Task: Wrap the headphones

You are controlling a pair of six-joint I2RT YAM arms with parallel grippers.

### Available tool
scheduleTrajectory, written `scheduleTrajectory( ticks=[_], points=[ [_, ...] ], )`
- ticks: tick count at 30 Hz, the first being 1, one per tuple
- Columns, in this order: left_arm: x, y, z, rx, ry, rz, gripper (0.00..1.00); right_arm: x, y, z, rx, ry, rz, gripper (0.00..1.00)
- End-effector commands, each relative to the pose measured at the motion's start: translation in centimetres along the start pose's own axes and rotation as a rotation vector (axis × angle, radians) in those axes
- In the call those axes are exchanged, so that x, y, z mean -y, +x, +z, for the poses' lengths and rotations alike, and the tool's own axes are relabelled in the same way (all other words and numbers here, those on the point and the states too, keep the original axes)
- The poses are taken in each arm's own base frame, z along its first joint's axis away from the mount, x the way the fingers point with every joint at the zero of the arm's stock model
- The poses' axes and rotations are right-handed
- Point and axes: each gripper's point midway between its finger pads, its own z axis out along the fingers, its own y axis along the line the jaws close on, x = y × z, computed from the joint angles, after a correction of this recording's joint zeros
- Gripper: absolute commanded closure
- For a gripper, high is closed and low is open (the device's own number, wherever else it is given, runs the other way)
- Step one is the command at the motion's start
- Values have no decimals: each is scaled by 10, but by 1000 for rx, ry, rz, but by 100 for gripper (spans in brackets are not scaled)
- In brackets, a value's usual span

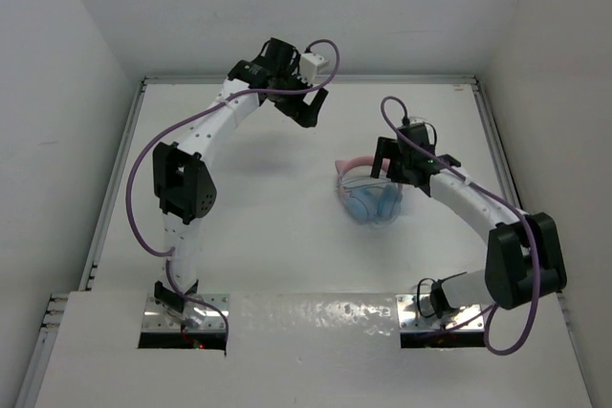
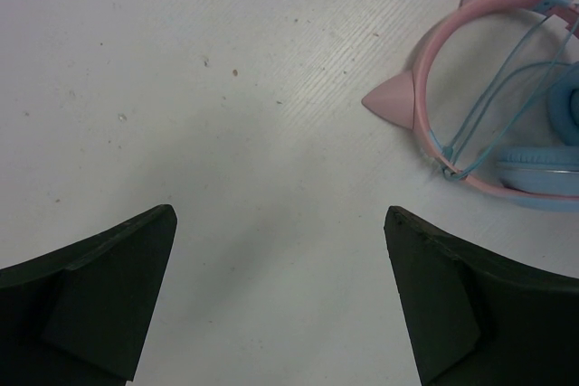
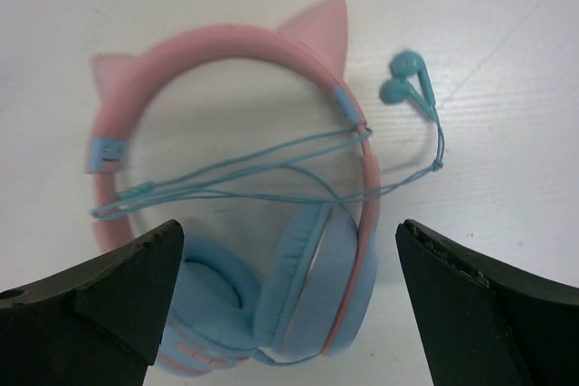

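The headphones (image 1: 368,196) lie on the white table right of centre: pink cat-ear headband (image 3: 226,47), light blue ear cups (image 3: 312,291). A thin teal-blue cable (image 3: 253,164) is strung back and forth across the headband, ending in two small earbuds (image 3: 405,79). My right gripper (image 1: 400,167) is open above them; in the right wrist view (image 3: 288,250) its jaws stand wide on either side of the ear cups, not touching. My left gripper (image 1: 311,107) is open and empty at the back of the table; the left wrist view (image 2: 280,223) shows bare table between its jaws and the headband (image 2: 470,29) at upper right.
Thick purple robot cables (image 1: 143,179) loop beside both arms. White walls enclose the table; a raised rim (image 1: 492,131) runs along the back and sides. Two metal base plates (image 1: 186,317) sit at the near edge.
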Motion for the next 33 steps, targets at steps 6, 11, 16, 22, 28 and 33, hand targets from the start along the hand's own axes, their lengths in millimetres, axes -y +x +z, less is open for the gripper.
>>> scheduleTrajectory(
  ticks=[6, 11, 16, 22, 28, 33],
  points=[
    [-7, -18, -17, 60, -53, -20, 1, -18, -94, -79, 160, -81, -68, 1],
    [-17, -20, -16, 70, -103, -53, 2, 4, -127, -103, 156, -40, 25, 1],
    [-30, -24, -20, 89, -169, -83, 1, 68, -127, -88, 85, 10, 284, 1],
    [-63, -9, -23, 86, -253, -166, 1, 141, -101, -68, 62, 82, 645, 1],
    [-89, 15, -29, 60, -319, -234, 1, 173, -84, -66, 41, 240, 675, 1],
    [-96, 28, -32, 37, -359, -249, 1, 175, -75, -67, 8, 264, 663, 1]
  ],
)
